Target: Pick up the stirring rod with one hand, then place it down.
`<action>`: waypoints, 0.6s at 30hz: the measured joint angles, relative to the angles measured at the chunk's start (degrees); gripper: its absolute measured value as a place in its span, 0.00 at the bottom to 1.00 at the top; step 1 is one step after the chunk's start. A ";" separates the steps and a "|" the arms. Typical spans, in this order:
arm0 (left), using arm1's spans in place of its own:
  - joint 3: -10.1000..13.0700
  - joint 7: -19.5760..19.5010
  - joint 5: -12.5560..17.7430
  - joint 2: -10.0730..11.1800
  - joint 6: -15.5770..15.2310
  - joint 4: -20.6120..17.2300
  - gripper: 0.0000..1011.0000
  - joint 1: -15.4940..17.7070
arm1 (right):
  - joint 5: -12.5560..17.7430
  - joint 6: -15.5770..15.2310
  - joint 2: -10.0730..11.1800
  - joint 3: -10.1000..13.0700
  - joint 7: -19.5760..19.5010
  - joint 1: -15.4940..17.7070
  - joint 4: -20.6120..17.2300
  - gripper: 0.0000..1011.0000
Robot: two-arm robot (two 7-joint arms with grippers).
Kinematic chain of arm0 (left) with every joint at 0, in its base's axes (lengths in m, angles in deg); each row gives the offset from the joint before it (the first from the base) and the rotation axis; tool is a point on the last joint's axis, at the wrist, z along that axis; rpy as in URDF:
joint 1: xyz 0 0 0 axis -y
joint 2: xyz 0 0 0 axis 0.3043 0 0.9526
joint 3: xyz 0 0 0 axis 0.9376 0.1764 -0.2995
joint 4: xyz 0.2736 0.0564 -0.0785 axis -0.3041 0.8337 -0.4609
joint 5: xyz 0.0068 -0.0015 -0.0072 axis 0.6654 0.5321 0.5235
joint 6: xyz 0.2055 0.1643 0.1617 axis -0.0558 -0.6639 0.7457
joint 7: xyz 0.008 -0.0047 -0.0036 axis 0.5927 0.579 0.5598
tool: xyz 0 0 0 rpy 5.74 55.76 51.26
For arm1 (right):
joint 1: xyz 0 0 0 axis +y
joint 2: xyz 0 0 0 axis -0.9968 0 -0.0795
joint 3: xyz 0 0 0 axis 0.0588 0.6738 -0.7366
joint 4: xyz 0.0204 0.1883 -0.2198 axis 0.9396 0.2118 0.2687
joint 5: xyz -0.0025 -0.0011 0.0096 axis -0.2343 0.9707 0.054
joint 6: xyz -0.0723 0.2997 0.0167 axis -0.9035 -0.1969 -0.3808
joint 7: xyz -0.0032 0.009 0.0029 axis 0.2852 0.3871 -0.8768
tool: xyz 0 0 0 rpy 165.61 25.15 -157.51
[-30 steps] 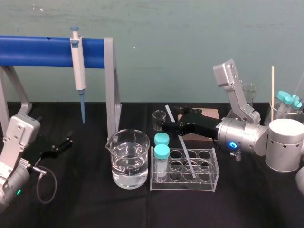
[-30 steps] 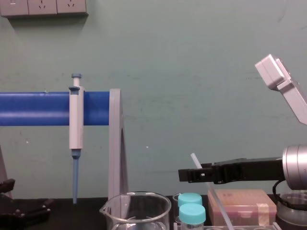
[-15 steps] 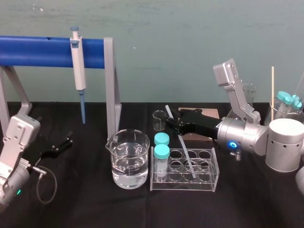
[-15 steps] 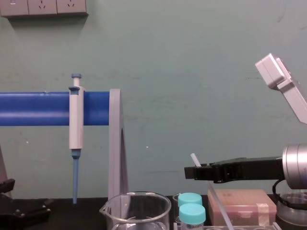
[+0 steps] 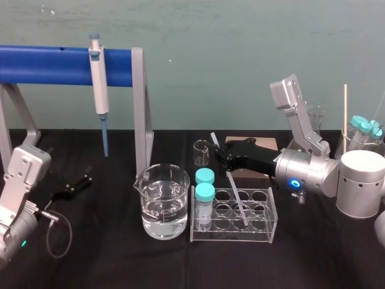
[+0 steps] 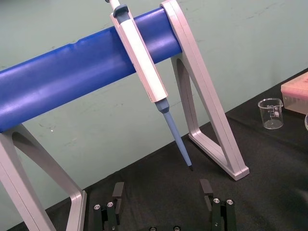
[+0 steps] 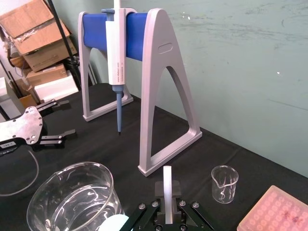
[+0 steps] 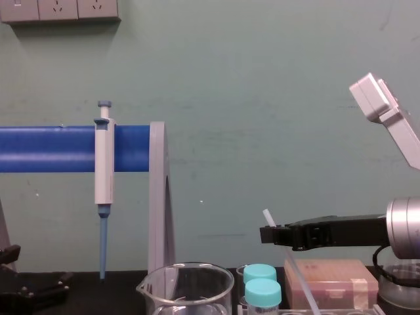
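"Well, what holds what, starting at the left?"

"Past the pipette (image 5: 98, 84) hanging on its blue stand (image 5: 54, 65), a large beaker (image 5: 161, 205) sits part full of clear liquid. A small beaker (image 5: 201, 153) stands empty farther back. Next, a clear rack (image 5: 264, 232) carries two teal-capped vials (image 5: 205, 201) at its left end. It also holds the stirring rod (image 5: 234, 195), whose lower end stands in one of the open wells while it leans up and to the left."

"And the arms?"

"The left hand (image 6: 162, 191) lies parked on the counter (image 5: 108, 265) at the far left, its jaws wide apart. The right hand (image 5: 220, 150) reaches in level from the right, above the rack, with the rod's upper part at its very tip. It grips the rod."

"Anything changed?"

"Over the last second the right hand has closed its jaws, while the rod has hardly moved."
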 joint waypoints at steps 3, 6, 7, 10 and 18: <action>0.00 0.00 0.00 0.00 0.00 0.00 0.99 0.00 | 0.00 0.00 0.00 0.00 0.00 0.00 0.00 0.07; 0.00 0.00 0.00 0.00 0.00 0.00 0.99 0.00 | 0.18 1.05 -0.08 0.34 0.02 0.38 -0.10 0.07; 0.00 0.00 0.00 0.00 0.00 0.00 0.99 0.00 | 0.24 1.85 -0.13 0.49 0.05 0.62 -0.21 0.07; 0.00 0.00 0.00 0.00 0.00 0.00 0.99 0.00 | -0.25 7.00 -0.34 1.40 0.00 2.20 -1.19 0.07; 0.00 0.00 0.00 0.00 0.00 0.00 0.99 0.00 | -2.72 15.61 -0.30 3.38 -1.84 6.28 -3.76 0.07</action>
